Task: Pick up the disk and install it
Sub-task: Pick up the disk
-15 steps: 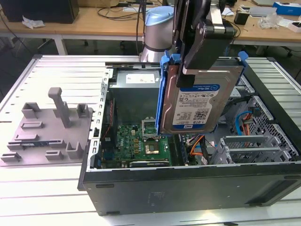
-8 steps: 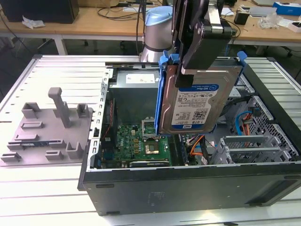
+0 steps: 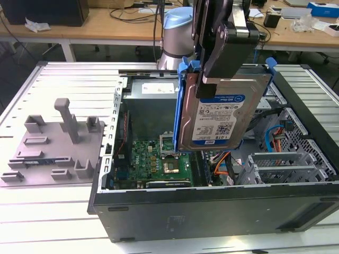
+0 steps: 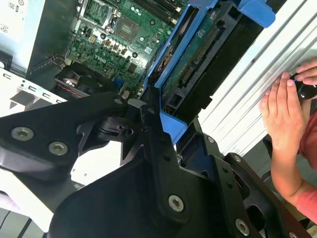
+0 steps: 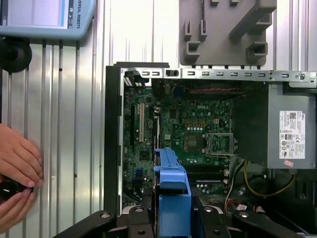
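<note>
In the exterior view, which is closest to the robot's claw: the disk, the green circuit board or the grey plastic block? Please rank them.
1. The disk: held in the gripper, above the open computer case.
2. The green circuit board: inside the case, below the disk.
3. The grey plastic block: outside the case, at the exterior view's left.

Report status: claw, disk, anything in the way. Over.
Claw holding the disk. Disk on edge over the open case. A person's hand on the table beside the case.
</note>
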Tool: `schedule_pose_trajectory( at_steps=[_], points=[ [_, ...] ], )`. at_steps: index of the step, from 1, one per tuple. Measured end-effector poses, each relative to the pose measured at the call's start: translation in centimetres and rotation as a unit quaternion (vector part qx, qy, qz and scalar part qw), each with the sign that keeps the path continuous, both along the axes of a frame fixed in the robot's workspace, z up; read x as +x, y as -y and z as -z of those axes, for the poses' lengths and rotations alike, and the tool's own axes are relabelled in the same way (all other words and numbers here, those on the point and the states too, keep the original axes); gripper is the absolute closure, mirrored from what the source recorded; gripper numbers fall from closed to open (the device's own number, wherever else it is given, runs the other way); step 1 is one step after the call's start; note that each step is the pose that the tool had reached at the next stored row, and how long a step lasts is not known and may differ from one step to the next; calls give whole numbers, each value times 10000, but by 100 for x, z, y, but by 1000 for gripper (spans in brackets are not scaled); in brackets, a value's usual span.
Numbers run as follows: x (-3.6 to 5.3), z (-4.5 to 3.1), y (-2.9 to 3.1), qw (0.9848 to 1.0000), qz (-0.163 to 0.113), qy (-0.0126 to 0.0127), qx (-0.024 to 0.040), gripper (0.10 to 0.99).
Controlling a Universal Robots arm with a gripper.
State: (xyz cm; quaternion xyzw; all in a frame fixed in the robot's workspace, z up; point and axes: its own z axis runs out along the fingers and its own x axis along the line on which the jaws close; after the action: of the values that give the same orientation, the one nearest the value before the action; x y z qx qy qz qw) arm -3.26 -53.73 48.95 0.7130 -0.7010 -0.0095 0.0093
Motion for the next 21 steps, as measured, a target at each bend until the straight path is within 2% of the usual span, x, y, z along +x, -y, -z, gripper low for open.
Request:
schedule_pose_trajectory(
  at_steps=[7,12,21],
  points=[
    [2,0,0,10000,0,0,0,722],
    [244,0,3,10000,-1,0,0,722],
    [534,5,17,10000,3,0,0,722]
  ],
)
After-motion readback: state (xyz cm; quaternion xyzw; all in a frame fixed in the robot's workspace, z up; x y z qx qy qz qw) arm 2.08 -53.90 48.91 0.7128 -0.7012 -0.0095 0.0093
